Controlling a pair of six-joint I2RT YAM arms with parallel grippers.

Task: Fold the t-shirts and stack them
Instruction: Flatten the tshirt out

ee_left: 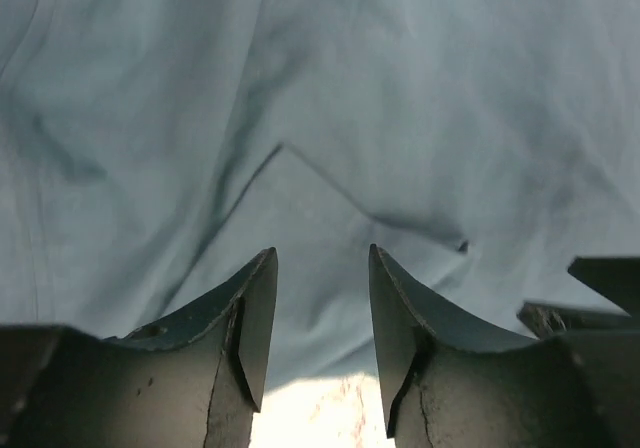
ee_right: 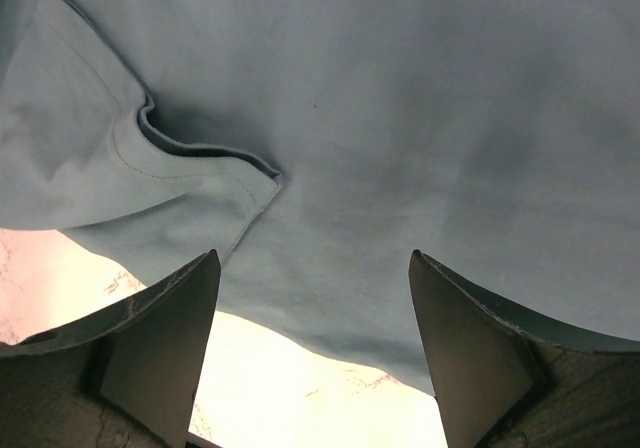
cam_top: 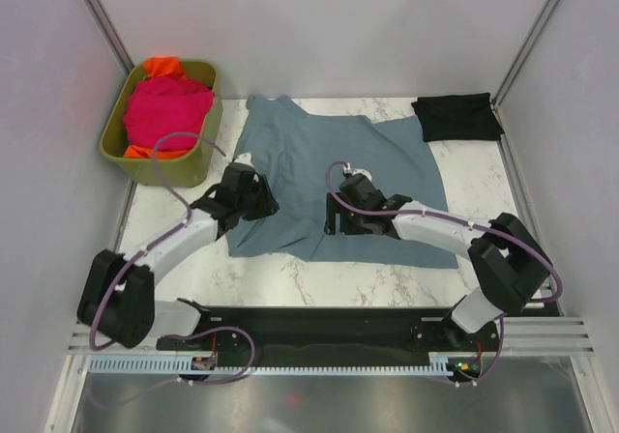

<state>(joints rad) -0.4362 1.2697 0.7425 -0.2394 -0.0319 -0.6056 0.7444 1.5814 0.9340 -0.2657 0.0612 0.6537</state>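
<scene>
Left gripper (cam_top: 256, 199) is released, jaws apart and holding nothing. It sits over the left edge of the blue-grey shirt (cam_top: 319, 153). Right gripper (cam_top: 340, 218) is also released, with its jaws spread wider. It's over the near middle of the same shirt.

The shirt lies spread flat mid-table, wider left-to-right than near-to-far from your side. I can't tell from here which way the collar points.

What matters for the grab is that both wrist views show cloth ahead of the fingertips and bare table (cam_top: 319, 283) showing between the fingers. So each gripper is right at a cloth edge with the shirt body beyond it. The right wrist view also shows a sleeve (ee_right: 90, 158) doubled over on its left.

Neither arm is meaningfully nearer, so each takes its own side. My read is you pinch an edge with each and fold across.

Count:
- 4 shirts in total
- 1 blue-grey shirt, spread mid-table
- 1 black shirt (cam_top: 456, 116), folded at the far right corner
- 1 magenta shirt (cam_top: 166, 112) and 1 orange shirt (cam_top: 162, 66), bunched in the bin (cam_top: 184, 167) at far left
- 1 bin
- 2 grippers
</scene>
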